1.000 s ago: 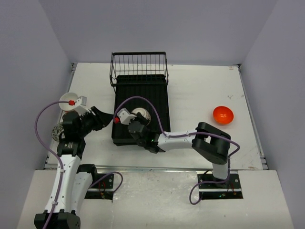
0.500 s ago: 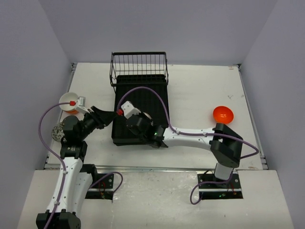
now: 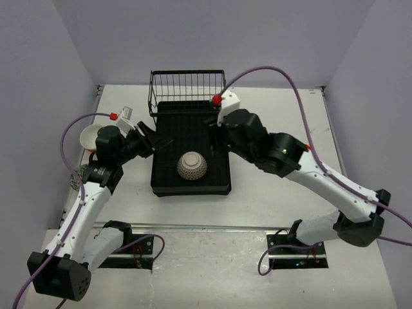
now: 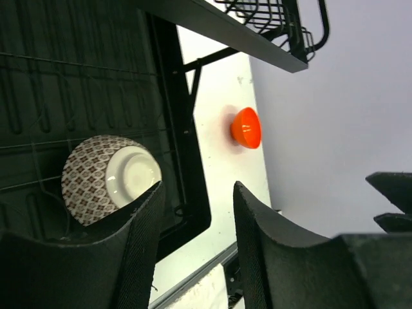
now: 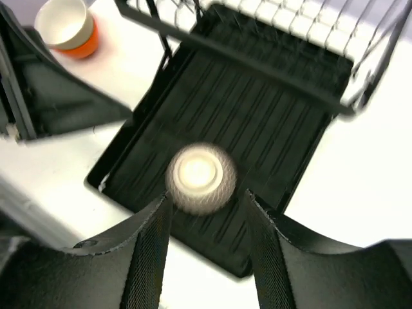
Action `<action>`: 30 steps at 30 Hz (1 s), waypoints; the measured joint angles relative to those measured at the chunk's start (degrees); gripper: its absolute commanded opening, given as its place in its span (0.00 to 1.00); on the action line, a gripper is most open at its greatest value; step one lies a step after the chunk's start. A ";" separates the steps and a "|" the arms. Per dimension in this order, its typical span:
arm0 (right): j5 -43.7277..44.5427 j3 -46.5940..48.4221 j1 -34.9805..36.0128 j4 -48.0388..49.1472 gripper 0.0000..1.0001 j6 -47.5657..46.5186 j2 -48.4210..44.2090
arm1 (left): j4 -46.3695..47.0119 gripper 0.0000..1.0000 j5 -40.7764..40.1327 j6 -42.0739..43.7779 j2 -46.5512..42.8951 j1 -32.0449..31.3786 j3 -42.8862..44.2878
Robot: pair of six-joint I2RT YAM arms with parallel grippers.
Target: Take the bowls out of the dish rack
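Observation:
The black dish rack (image 3: 193, 125) lies mid-table with its wire basket (image 3: 188, 87) at the far end. One patterned bowl (image 3: 192, 165) rests upside down on the rack's near part, also seen as the bowl (image 4: 109, 177) and, blurred, the bowl (image 5: 201, 177). My right gripper (image 3: 217, 140) hangs open over the rack's right side, above the bowl and apart from it, jaws (image 5: 206, 195) empty. My left gripper (image 3: 161, 141) is open at the rack's left edge, pointing across it, nothing between its fingers (image 4: 196, 193).
A white-and-orange bowl (image 3: 90, 136) and a patterned bowl (image 3: 76, 178) sit at the table's left edge. An orange bowl (image 4: 246, 127) sits on the table right of the rack, hidden under my right arm in the top view.
My right arm swung up from the rack's near edge to its far right and its gripper opened. The patterned bowl stays in the rack. My left gripper moved farther along the rack's left side.

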 measured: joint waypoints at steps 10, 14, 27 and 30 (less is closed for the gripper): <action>-30.01 -16.87 -4.87 -5.70 0.57 15.93 -11.80 | -18.51 0.57 -5.70 5.11 3.10 -0.52 4.96; -34.58 -20.20 -5.14 -6.05 0.56 19.19 -10.05 | -21.14 0.56 -6.27 5.62 4.39 -0.92 4.92; -41.55 -24.04 -14.01 -1.75 0.61 21.97 -6.27 | -22.51 0.61 -6.67 6.86 11.19 -2.27 4.92; -42.88 -24.04 -14.36 -0.63 0.64 21.94 -3.80 | -22.21 0.62 -6.62 6.86 13.03 -2.43 4.92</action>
